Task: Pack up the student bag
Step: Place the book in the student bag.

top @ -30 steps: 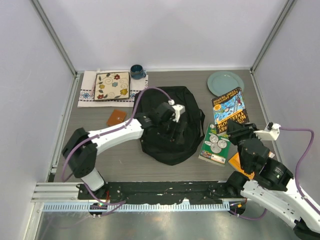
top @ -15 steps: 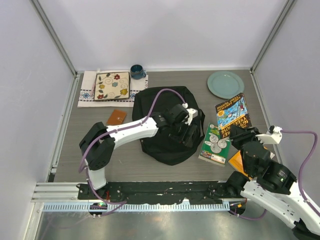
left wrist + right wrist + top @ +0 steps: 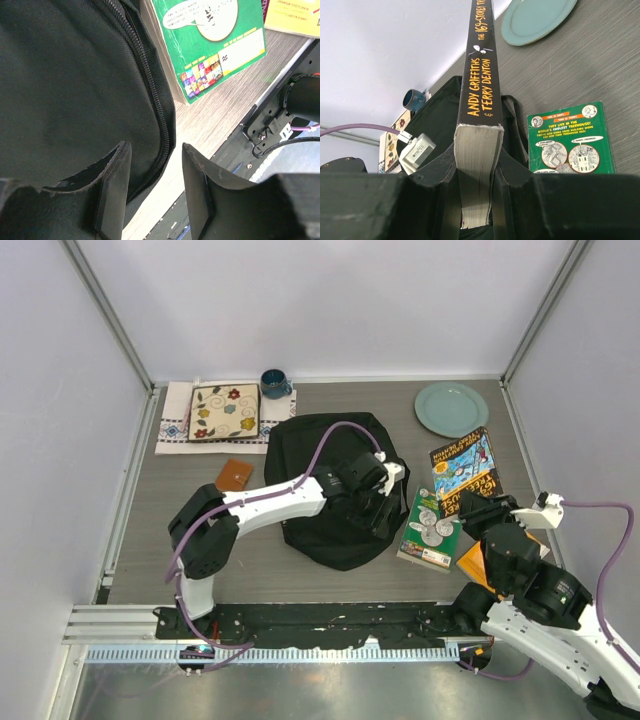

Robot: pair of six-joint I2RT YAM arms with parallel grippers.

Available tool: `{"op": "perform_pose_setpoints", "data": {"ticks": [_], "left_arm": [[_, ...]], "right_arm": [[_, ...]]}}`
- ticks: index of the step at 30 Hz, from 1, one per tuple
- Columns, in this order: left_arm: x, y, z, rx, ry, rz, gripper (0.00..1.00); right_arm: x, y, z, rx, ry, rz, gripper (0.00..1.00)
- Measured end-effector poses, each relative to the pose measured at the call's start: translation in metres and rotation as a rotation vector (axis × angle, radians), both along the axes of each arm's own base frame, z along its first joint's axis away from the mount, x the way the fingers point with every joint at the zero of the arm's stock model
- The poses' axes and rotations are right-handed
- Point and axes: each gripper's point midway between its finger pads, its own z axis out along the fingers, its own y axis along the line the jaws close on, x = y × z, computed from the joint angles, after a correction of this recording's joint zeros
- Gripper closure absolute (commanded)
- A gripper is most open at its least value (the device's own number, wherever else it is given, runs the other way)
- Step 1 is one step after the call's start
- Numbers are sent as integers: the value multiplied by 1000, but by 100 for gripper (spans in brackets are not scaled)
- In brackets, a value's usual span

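Black backpack [image 3: 310,445] lies on the bench [image 3: 150,510]; my left pincer [image 3: 155,147] has slid to its right zipper edge, narrowing yet still spread, to open it for the book [image 3: 480,90] my right pincer [image 3: 477,155] pinches.

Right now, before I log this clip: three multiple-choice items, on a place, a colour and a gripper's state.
1. The green book lies where from the student bag? A right B left C on top
2. The round plate is A red B teal C yellow
3. The right gripper is A open B unseen C shut on the black-spined book
Key: A, it lies off the bag's right edge; B, plainly teal; C, the spine sits clamped between its fingers.
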Motion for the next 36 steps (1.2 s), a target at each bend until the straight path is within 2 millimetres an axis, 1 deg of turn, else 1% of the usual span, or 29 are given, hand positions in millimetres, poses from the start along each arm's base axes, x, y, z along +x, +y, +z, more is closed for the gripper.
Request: {"op": "perform_pose_setpoints", "data": {"ticks": [1, 2, 4, 10, 15, 17, 22, 24, 25, 27, 28, 31, 36], "left_arm": [[-1, -1, -1, 4, 2, -3, 54], [-3, -1, -3, 10, 3, -6, 57], [-5, -3, -6, 20, 3, -10, 61], [-5, -2, -13, 55, -1, -1, 73], [-3, -1, -14, 62, -7, 10, 81], [-3, -1, -14, 62, -6, 12, 88], [-4, -1, -14, 61, -5, 13, 94], [-4, -1, -13, 61, -4, 13, 94], [-4, -1, -14, 61, -3, 12, 90], [-4, -1, -14, 61, -2, 11, 85], [-4, -2, -14, 61, -2, 10, 81], [-5, -2, -15, 63, 1, 10, 77], [-6, -2, -17, 68, -1, 7, 75]], "right_arm": [[0, 0, 0, 2, 0, 0, 99], [0, 0, 0, 3, -1, 0, 99], [0, 0, 0, 7, 0, -1, 99], [-2, -2, 1, 28, -10, -2, 99], [-4, -3, -3, 20, 3, 0, 99], [-5, -4, -3, 22, 3, 0, 99], [-7, -6, -3, 33, 1, -2, 99], [-7, -6, -4, 33, 4, -3, 99], [-7, -6, -5, 34, 5, -3, 99], [-7, -6, -5, 34, 6, -3, 99], [-7, -6, -6, 33, 7, -3, 99], [-7, -6, -7, 36, 6, -4, 99], [-7, -6, -9, 33, 10, -4, 99]]}}
